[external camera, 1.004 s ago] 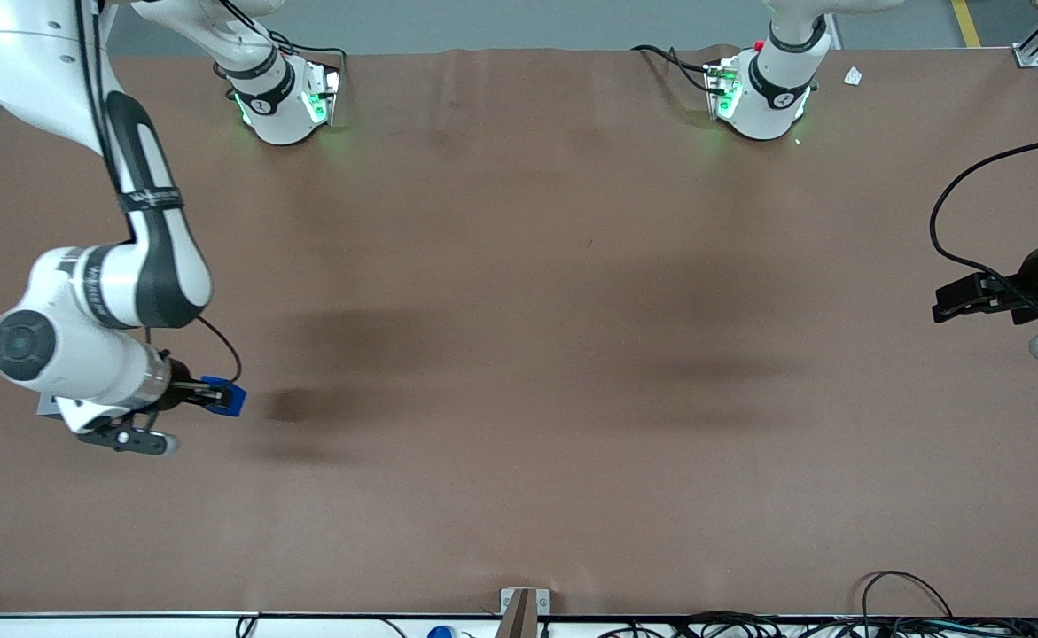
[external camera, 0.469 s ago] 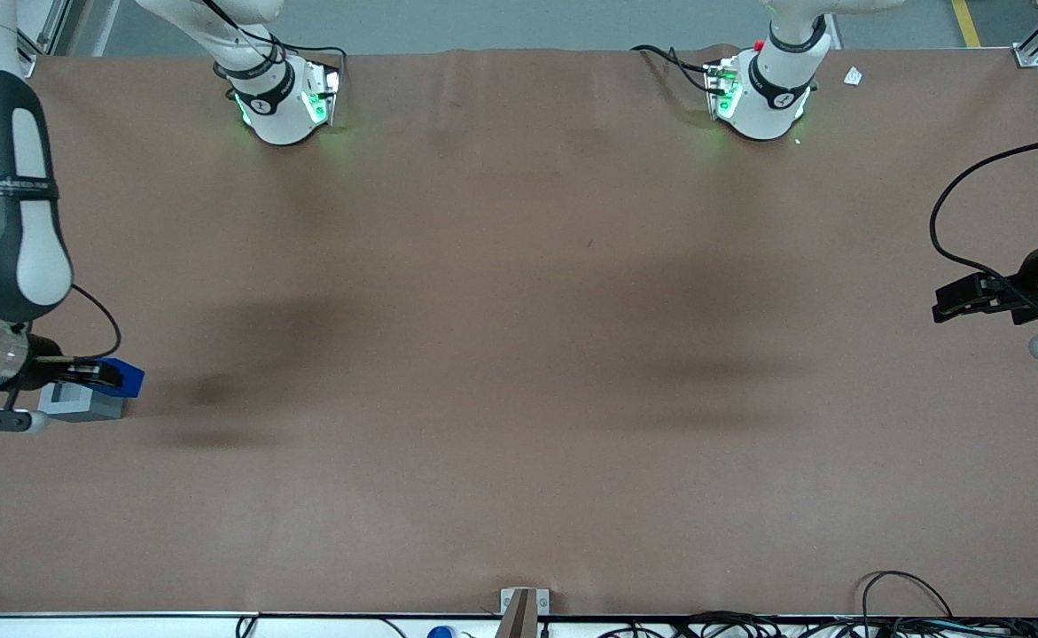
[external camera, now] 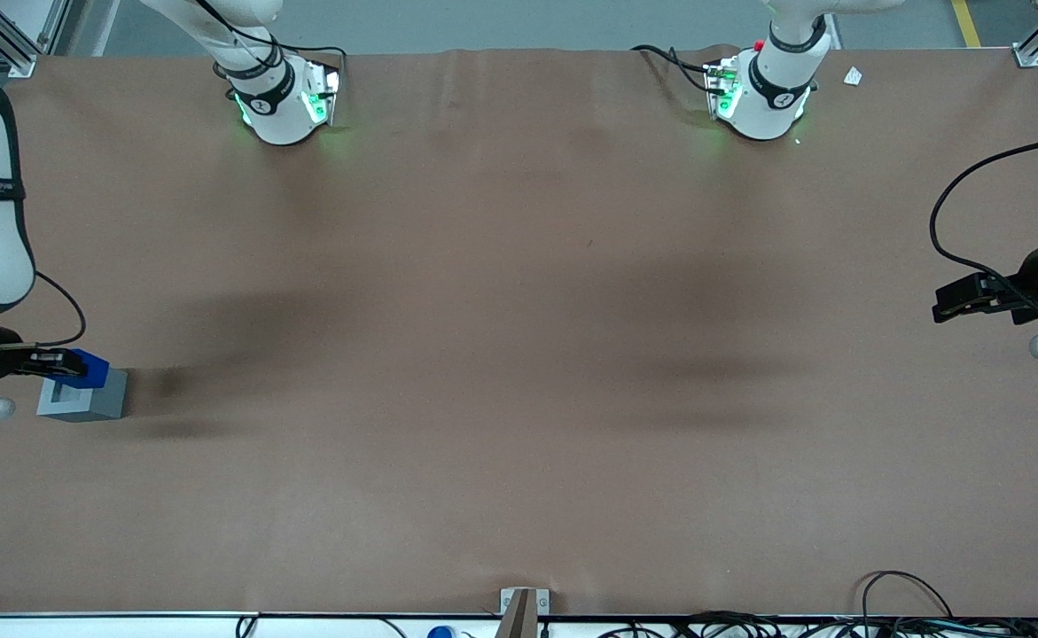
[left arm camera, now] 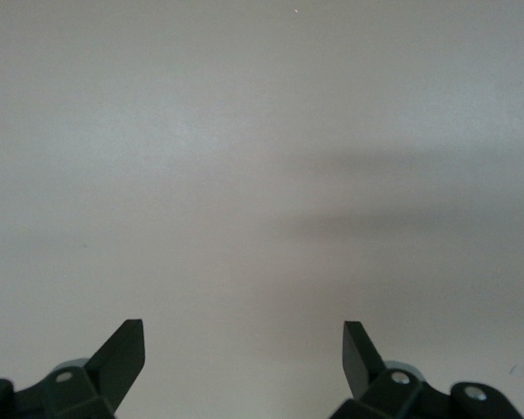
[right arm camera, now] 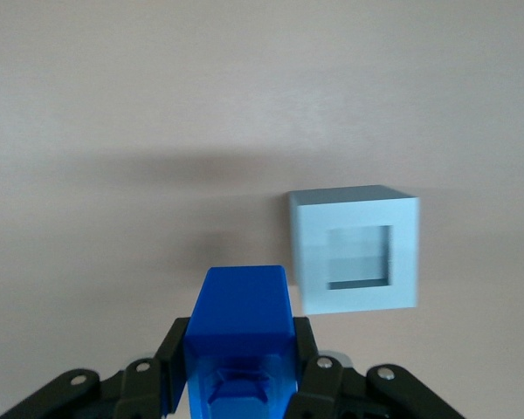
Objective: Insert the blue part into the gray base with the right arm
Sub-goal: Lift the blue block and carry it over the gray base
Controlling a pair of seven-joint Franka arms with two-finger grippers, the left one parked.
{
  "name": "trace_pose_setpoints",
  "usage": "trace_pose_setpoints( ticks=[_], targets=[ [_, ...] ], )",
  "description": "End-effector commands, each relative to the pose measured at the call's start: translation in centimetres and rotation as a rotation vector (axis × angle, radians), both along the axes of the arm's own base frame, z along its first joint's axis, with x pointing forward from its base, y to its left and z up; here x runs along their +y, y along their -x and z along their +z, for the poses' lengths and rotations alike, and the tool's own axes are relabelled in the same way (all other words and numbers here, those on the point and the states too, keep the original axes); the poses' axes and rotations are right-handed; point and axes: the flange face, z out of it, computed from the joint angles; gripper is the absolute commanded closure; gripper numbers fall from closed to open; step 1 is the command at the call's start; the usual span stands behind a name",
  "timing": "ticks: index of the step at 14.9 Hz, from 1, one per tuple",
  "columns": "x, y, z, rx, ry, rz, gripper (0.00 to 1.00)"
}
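My right arm's gripper (external camera: 75, 365) is at the working arm's end of the table, shut on the blue part (external camera: 91, 367). It holds the part in the air well above the table, not yet over the gray base (external camera: 84, 400). In the right wrist view the blue part (right arm camera: 237, 325) sits clamped between the two black fingers (right arm camera: 307, 349), and the gray base (right arm camera: 354, 249) lies on the table beside and ahead of it, its square recess facing up and uncovered.
The brown table mat (external camera: 519, 354) stretches wide toward the parked arm's end. Both arm pedestals (external camera: 284, 102) stand at the table edge farthest from the front camera. Cables (external camera: 909, 611) lie along the near edge.
The right arm has swung toward its own end of the table with the blue part in its grip. The part went over bare table toward the gray base.
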Motion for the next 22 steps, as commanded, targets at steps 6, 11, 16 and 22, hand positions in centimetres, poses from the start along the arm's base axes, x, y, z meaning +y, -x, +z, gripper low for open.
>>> trace_pose_setpoints(
  ticks=[6,11,16,22],
  targets=[
    [-3.5,0.9,0.5,-0.022,0.015,0.037,0.65],
    [-5.8,0.7,-1.4,-0.008,0.003,0.046,0.66],
    [-7.4,-0.2,-2.8,-0.006,0.005,0.017,0.66],
    [-7.4,-0.6,-3.4,0.001,0.001,-0.025,0.71]
  ],
)
